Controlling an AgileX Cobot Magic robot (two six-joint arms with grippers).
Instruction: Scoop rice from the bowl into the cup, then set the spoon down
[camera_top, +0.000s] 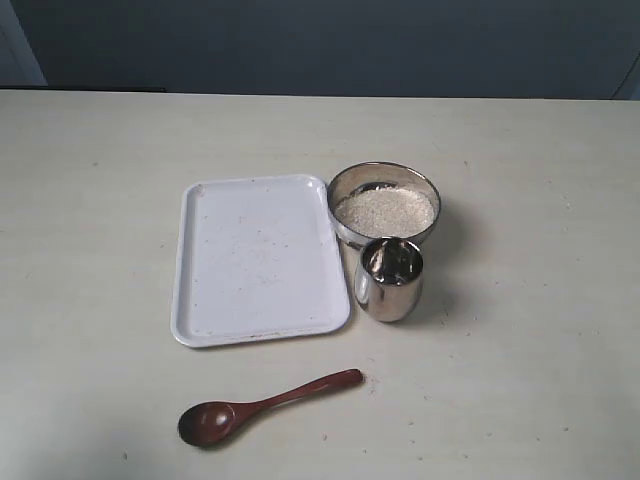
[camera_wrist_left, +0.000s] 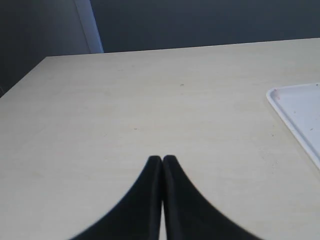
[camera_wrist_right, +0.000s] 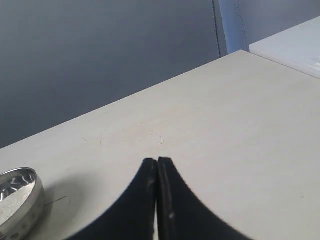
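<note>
The left gripper (camera_wrist_left: 162, 160) is shut tight. Its two black fingers lie flat one against the other, with only a thin line between them, and they hold nothing. It hangs over the bare table (camera_top: 520, 380) and I cannot tell if the tips touch the surface. In the left wrist view only a corner of the white tray (camera_top: 260, 260) shows at the edge of the picture, well apart from the fingers.

The right gripper (camera_wrist_right: 157, 162) is in the same state: the fingers are pressed together and there is nothing between them. It is also over bare table. In the right wrist view a part of the bowl (camera_top: 384, 176) shows at the edge, apart from the fingertips.

Neither gripper shows in the exterior view.

The spoon (camera_top: 270, 402) lies flat on the table at the near side of the tray and does not touch it. No gripper is on it. Its oval end points to the left and its handle goes to the right, a little toward the cup (camera_top: 389, 290).

The bowl stands just beside the far right corner of the tray, so close that I cannot tell if they touch. It holds the rice (camera_top: 386, 210), a pale heap that fills it well.

The cup stands upright just in front of the bowl, beside the right edge of the tray. Its inside is shiny and I cannot tell if there is rice in it.

A few small grains lie on the tray and on the table near the spoon handle.
</note>
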